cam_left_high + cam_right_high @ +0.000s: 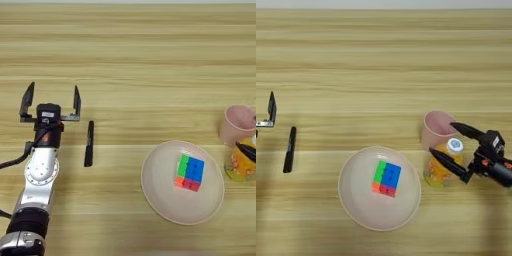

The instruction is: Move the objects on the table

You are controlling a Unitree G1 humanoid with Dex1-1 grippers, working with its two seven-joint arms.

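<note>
The left arm reaches up from the near left corner of the wooden table, its silver forearm pointing away from the robot, and the left gripper hovers with its two black fingers spread wide and upright, holding nothing. Just to its right lies the slim black marker pen, flat on the wood with its length running nearly away from the robot, close beside the wrist but apart from the fingers. The right arm comes in from the right edge, lying low and pointing leftward. The right gripper has its fingers opened into a wide V around the small orange juice bottle, one finger passing behind the white cap and the other crossing in front of the bottle's body; whether either finger presses on it cannot be told. The bottle stands upright, just in front of the pink cup, which is upright and looks empty. To the left of the bottle rests a shallow pale pink plate, and on it, a little right of centre, sits a multicoloured puzzle cube.
</note>
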